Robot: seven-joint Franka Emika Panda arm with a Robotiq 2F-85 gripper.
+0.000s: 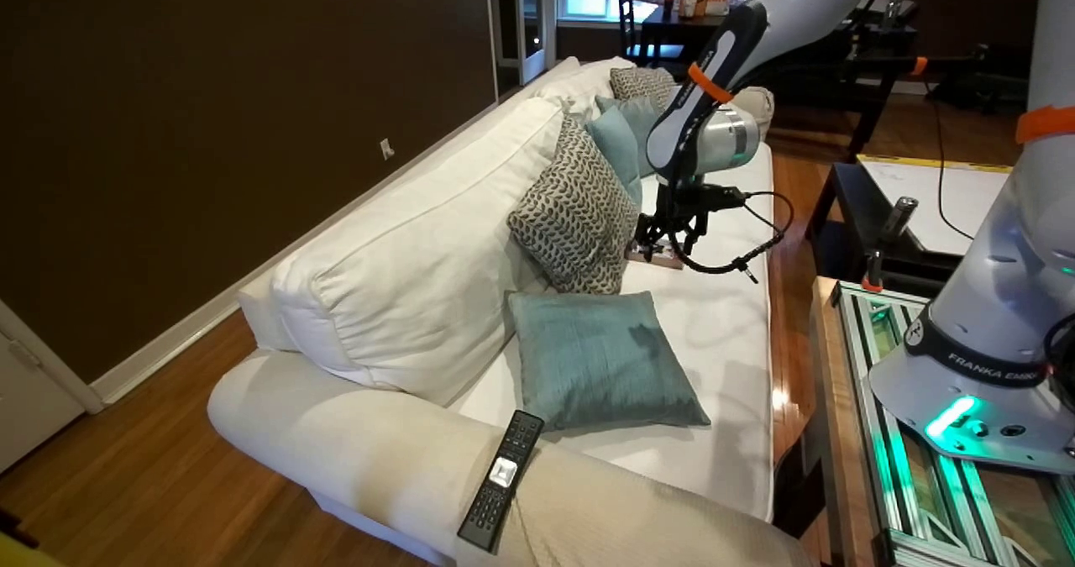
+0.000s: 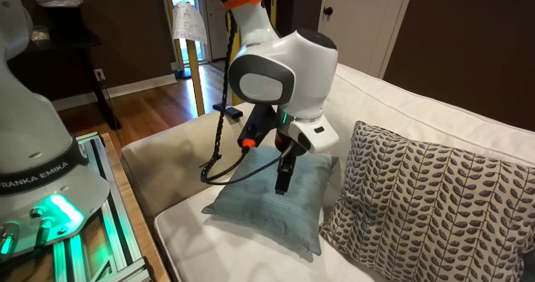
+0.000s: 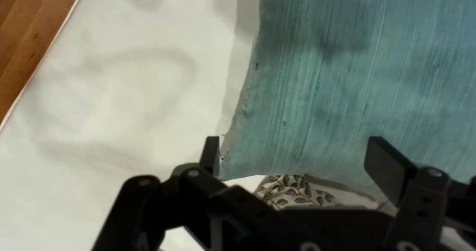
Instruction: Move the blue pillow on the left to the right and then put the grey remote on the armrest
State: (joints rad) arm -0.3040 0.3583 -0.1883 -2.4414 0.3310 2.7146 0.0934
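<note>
The blue pillow (image 1: 596, 357) lies flat on the sofa seat against the armrest (image 1: 361, 433). It shows in both exterior views, with the armrest (image 2: 175, 165) behind it in one and in front of it in the other. In the wrist view the pillow (image 3: 334, 80) fills the upper right, and its near corner appears between the fingers. My gripper (image 3: 292, 158) is open and empty. In the exterior views the gripper (image 1: 668, 235) (image 2: 284, 184) hangs above the seat near the pillow's edge; its exact height is unclear. I cannot make out the grey remote; it is hidden or out of view.
A long black remote (image 1: 501, 479) lies across the armrest. A patterned pillow (image 1: 579, 214) leans on the backrest beside the blue pillow, with more teal pillows (image 1: 617, 151) beyond. A flat thing with a reddish edge (image 1: 663, 256) lies on the seat, partly hidden by the gripper.
</note>
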